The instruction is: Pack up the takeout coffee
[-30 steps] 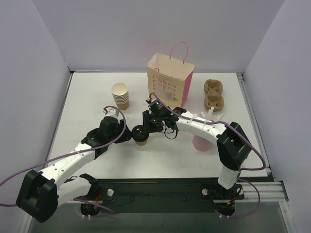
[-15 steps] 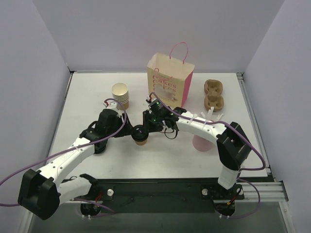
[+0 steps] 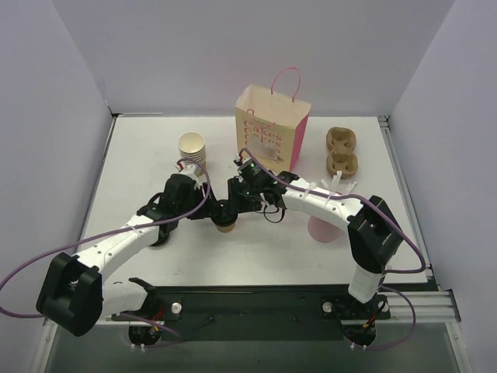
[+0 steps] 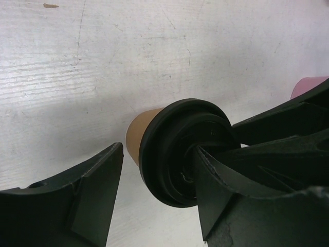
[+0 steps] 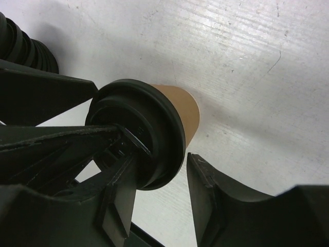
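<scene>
Seen from above, both grippers are crowding over the takeout coffee (image 3: 226, 225) and hiding most of its top. Only the tan base and part of the black lid are showing, standing mid-table at 7 o'clock from the paper bag (image 3: 272, 128). The left gripper (image 4: 157, 164) is reaching in from 10 o'clock, the right gripper (image 5: 160, 154) from 1 o'clock. Each is open less wide than the cup, one finger crossing its black top, the other standing clear; whether they are touching is hard to tell.

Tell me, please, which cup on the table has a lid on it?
The small tan cup at mid-table, capped with a black lid; the stacked tan cups are open-topped, and the pink cup carries straws.
</scene>
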Motion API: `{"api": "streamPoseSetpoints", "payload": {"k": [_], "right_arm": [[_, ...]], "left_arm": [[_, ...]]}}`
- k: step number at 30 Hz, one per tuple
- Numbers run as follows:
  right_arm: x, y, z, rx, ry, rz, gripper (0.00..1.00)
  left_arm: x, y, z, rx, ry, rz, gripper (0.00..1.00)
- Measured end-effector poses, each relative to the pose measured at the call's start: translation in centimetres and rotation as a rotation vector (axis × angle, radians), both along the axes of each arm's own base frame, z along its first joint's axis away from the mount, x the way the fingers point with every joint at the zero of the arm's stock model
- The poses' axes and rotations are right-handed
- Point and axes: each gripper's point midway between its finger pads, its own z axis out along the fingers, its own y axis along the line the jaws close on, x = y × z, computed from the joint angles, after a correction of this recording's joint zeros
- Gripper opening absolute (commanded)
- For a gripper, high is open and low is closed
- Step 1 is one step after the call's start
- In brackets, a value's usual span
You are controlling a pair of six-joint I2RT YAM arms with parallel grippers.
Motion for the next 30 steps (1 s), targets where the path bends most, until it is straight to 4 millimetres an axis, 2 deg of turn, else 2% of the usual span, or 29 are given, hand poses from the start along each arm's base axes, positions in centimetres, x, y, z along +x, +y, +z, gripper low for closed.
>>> {"api": "streamPoseSetpoints", "payload": {"k": [5,12,17,22,30], "right_arm": [[-0.4,-0.8,0.8,-0.006,0.003,-0.005,0.43],[-0.4,-2.4,3.2,0.019,-0.023,-0.027,0.37],[0.1,-3.2,2.7,0.008,-0.014,-0.054,0.34],[0.2,-3.1,2.4,0.01,-0.001,-0.076,0.32],[0.4,-3.0,0.1,-0.021,0.047,-0.109,0.27]], "left_arm": [[0.2,-0.4,0.0,-0.02,-0.015,-0.007,0.6],[0.9,-1.0,0.1,-0.045,-0.048,-0.017,0.54],[1.1,-1.5,0.1,-0.074,-0.068,-0.034,0.53],[1.1,-1.6,0.0,-0.093,-0.082,-0.04,0.52],[0.9,-1.6,-0.1,-0.113,-0.101,-0.033,0.52]]}}
